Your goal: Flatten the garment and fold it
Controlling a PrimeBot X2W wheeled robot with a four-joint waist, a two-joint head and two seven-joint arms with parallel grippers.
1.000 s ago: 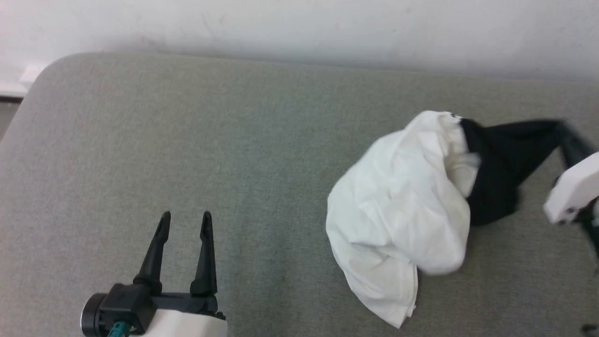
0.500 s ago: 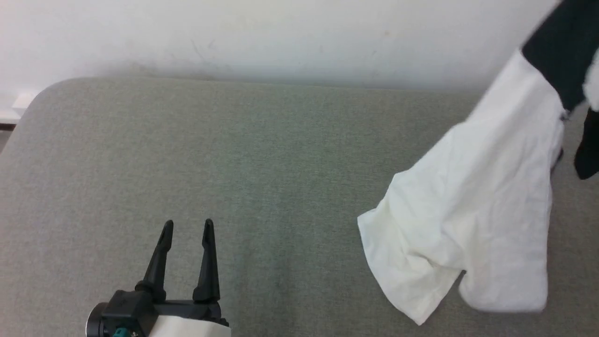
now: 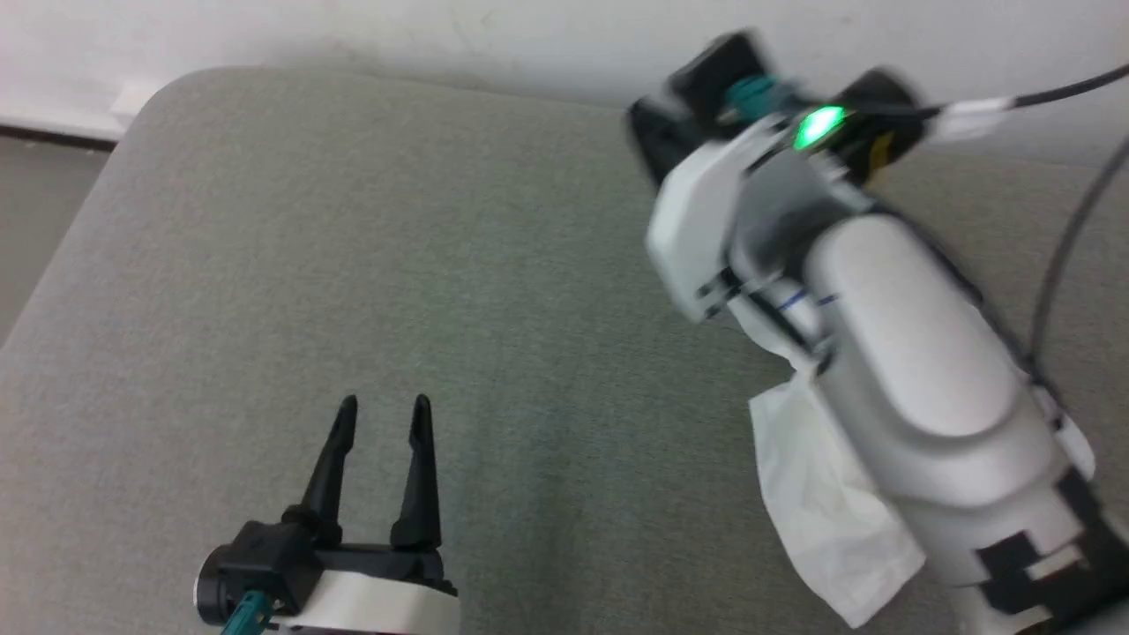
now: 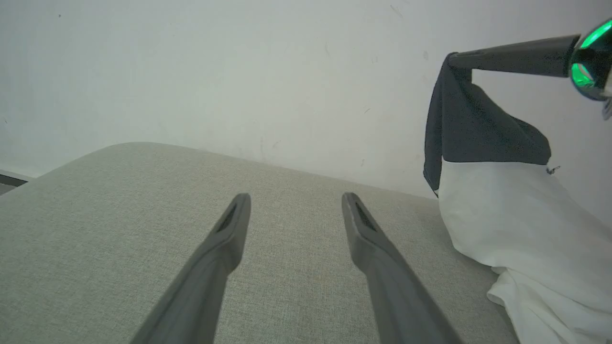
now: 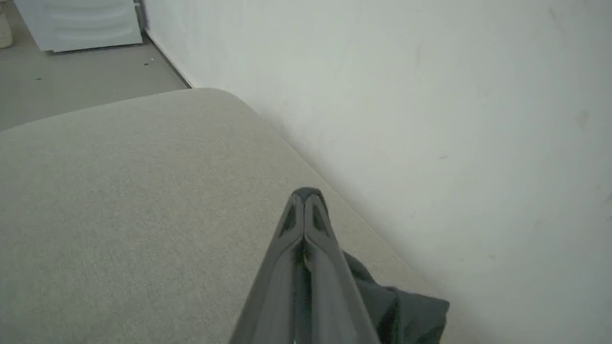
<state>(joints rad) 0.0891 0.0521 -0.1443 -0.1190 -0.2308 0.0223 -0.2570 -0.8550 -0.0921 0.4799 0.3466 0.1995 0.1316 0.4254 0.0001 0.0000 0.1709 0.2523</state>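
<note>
Right gripper, fingers pressed together, pinches a black sleeve at upper right. The shirt hangs limp onto the grey cushion. Left gripper is spread and empty at lower left. The cloth looks light and floppy, probably best taken at a hem corner.

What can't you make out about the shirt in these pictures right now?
- Head view: the blurred right forearm covers most of the garment.
- Left wrist view: the garment's lower part is cut off by the right and bottom edges.
- Right wrist view: the right gripper, shut, hides where it pinches the dark cloth.
</note>
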